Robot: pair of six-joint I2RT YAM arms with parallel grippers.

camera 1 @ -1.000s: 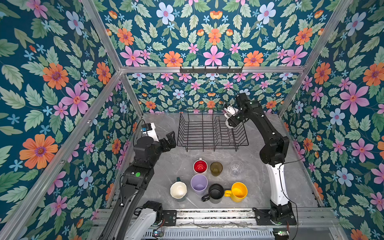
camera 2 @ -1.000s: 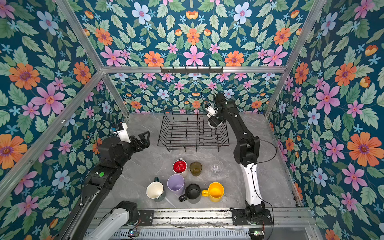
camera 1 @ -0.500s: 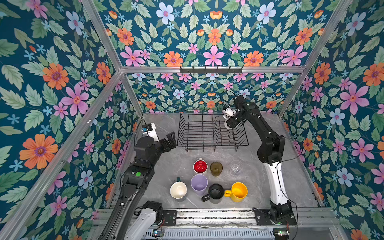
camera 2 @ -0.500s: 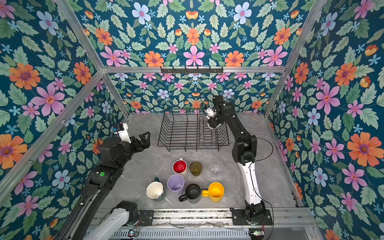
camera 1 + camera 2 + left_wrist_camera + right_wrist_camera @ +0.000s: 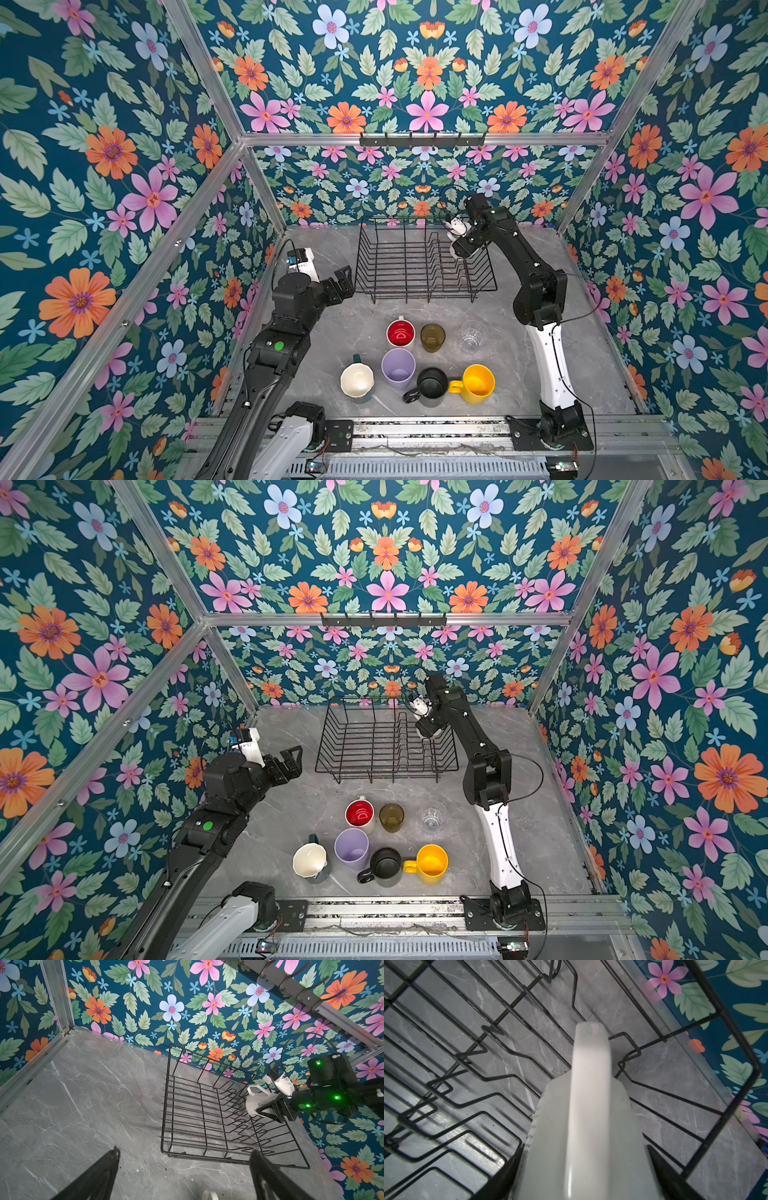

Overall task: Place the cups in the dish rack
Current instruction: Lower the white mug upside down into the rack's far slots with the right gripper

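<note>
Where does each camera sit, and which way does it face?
Both top views: high over the near edge, looking down and back; left gripper, right gripper, dish rack, cups.
Left wrist: on the left gripper, facing the rack across the table; own open jaws foreground.
Right wrist: on the right gripper, looking down into the rack; own jaws around a white mug.
Shared: left wrist and top views show the right gripper over the rack.
</note>
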